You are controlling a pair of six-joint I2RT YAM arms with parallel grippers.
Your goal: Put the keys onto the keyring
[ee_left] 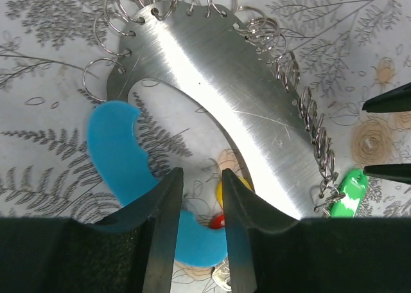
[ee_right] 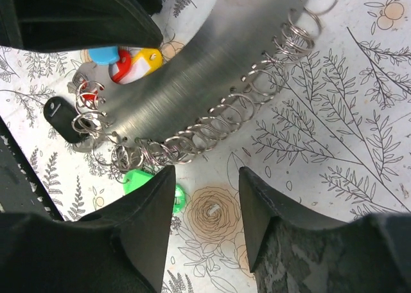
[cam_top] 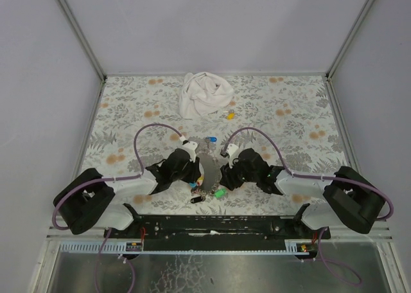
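A curved metal plate (ee_left: 212,81) lies between both grippers, its outer edge lined with several split keyrings (ee_right: 212,123). A green-capped key (ee_left: 347,193) hangs from a ring at the plate's end, also seen as the green key (ee_right: 138,180) beside my right gripper's left finger. Red and yellow caps (ee_right: 135,63) lie under the plate's inner curve, next to a blue crescent (ee_left: 119,151). A blue-capped key (cam_top: 213,139) lies apart, farther back. My left gripper (ee_left: 200,177) hovers narrowly open over the blue crescent, holding nothing. My right gripper (ee_right: 205,174) is open over bare tablecloth, just below the rings.
A crumpled white cloth (cam_top: 204,94) sits at the back centre, with a small yellow piece (cam_top: 230,115) beside it. A black tag (ee_right: 61,116) lies at the plate's ring-crowded end. Both arms meet at the plate (cam_top: 209,171) near the table's front edge.
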